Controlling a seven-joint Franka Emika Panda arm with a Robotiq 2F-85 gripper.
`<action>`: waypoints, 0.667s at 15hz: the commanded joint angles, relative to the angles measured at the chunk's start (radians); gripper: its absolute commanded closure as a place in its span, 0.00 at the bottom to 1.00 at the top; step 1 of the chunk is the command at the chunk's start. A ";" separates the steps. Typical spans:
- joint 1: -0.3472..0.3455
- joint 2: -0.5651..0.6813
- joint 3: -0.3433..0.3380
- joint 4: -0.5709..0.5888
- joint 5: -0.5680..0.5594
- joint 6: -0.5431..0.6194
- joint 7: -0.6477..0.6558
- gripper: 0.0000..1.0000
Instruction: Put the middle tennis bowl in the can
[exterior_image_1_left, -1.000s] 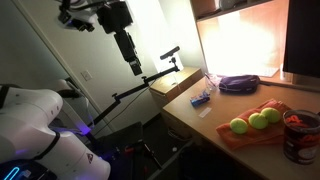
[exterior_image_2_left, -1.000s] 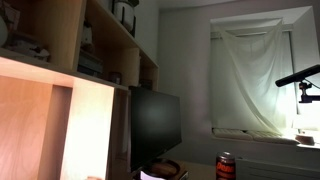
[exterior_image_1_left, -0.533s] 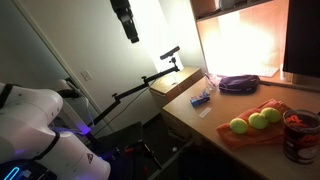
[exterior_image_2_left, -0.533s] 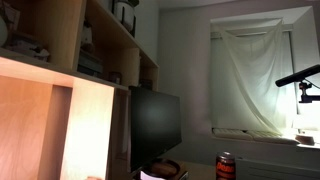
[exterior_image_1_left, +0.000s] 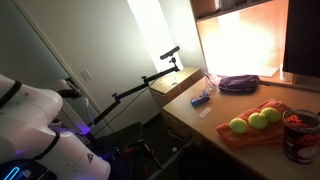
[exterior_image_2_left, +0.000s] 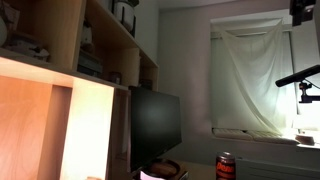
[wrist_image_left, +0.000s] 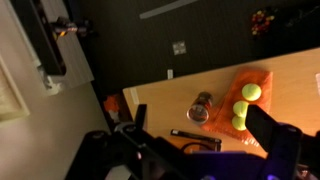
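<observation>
Three yellow-green tennis balls lie in a row on an orange cloth (exterior_image_1_left: 262, 130) on the desk. The middle tennis ball (exterior_image_1_left: 257, 121) (wrist_image_left: 240, 109) sits between the other two balls (exterior_image_1_left: 238, 126) (exterior_image_1_left: 271, 116). The can (exterior_image_1_left: 298, 135) (wrist_image_left: 201, 107), dark reddish-brown, stands just beside the cloth. My gripper (wrist_image_left: 200, 125) hangs high above the desk and looks down on it. It is open, its dark fingers (wrist_image_left: 268, 138) stand wide apart and hold nothing. It is out of frame in an exterior view; a dark part of the arm (exterior_image_2_left: 301, 9) shows in a top corner.
A purple bundle (exterior_image_1_left: 238, 83) and a small blue item (exterior_image_1_left: 203, 97) lie farther along the desk. A black pen (wrist_image_left: 196, 133) lies near the can. A monitor (exterior_image_1_left: 302, 38) stands behind, a jointed camera arm (exterior_image_1_left: 150, 80) reaches past the desk edge, and the white robot base (exterior_image_1_left: 35, 125) is beside it.
The arm has risen and left the top of an exterior view. A dark part of it has come into the top corner of the other. Balls and can have not moved.
</observation>
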 joint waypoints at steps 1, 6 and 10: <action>0.026 0.074 0.035 0.111 -0.101 0.097 -0.048 0.00; 0.054 0.144 0.063 0.154 -0.183 0.256 -0.176 0.00; 0.063 0.275 0.060 0.279 -0.159 0.073 -0.341 0.00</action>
